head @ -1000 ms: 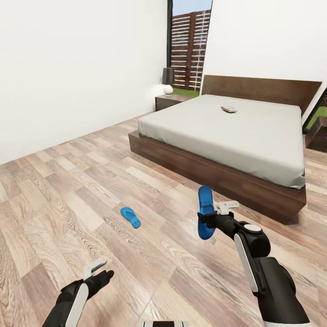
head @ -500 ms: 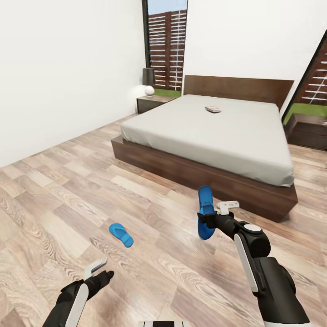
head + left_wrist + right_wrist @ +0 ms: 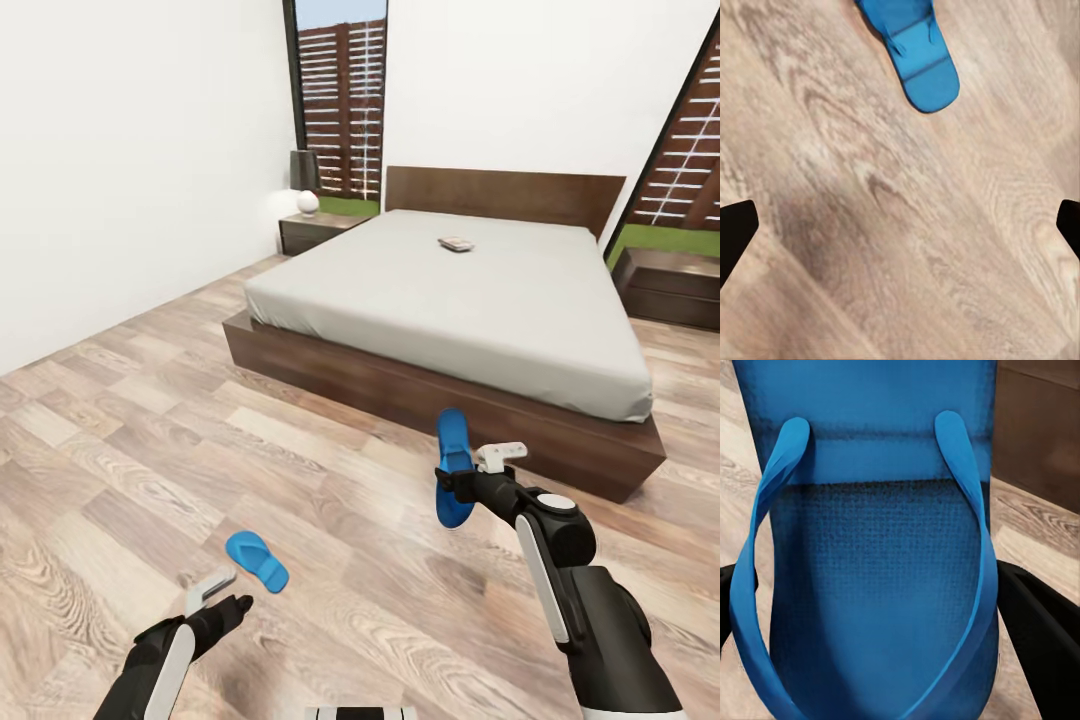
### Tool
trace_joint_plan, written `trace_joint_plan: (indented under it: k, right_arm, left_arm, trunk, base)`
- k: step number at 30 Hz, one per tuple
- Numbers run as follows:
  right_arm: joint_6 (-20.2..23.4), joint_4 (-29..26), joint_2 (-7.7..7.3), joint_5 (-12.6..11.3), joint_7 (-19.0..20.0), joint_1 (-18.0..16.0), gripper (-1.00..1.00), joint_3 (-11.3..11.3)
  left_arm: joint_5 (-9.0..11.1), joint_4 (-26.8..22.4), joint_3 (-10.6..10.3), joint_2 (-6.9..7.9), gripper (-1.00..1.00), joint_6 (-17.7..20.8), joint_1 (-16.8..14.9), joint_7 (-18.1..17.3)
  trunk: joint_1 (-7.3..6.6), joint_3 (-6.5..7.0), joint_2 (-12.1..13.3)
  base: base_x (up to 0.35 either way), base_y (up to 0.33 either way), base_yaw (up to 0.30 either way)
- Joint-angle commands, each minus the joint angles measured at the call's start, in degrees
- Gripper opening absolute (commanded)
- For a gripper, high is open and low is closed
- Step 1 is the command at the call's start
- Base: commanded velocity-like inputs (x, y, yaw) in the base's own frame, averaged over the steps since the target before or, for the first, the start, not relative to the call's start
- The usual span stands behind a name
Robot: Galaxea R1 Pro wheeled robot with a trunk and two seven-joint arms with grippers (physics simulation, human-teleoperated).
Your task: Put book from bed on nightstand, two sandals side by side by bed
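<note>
Both arms are glossy black with white side panels. The right arm (image 3: 590,600) carries a white-capped round joint; each end effector bears a pale grey bracket.

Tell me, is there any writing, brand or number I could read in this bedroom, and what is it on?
No text can be read here.
The book on the bed: too small and blurred to make out any lettering.
The sandal in the right tool: plain blue, no brand or mark.
The sandal on the floor: plain blue, nothing printed.
</note>
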Motion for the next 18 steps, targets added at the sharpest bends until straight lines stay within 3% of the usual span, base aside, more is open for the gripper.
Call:
trace_joint_plan:
  k: [1,7,18]
  right_arm:
    - [0.29,-0.07,0.00,0.03,0.13,-0.04,-1.00,-0.01]
    - [0.29,-0.07,0.06,0.03,0.13,-0.03,-1.00,-0.01]
    - [0.35,-0.07,0.09,0.03,0.13,-0.04,-1.00,-0.01]
  left_arm:
    - [0.62,-0.08,0.08,-0.04,1.00,0.28,-0.02,0.42]
    - [0.63,0.10,0.10,-0.04,1.00,0.28,-0.02,0.42]
    - [0.67,0.27,0.08,-0.09,1.00,0.28,-0.02,0.34]
  trunk:
    - [0.02,-0.05,-0.02]
    - [0.02,-0.05,-0.02]
    - [0.02,-0.01,-0.02]
  base:
    - [0.313,0.111,-0.003]
    - [0.300,0.167,-0.085]
    - [0.291,0.192,-0.242]
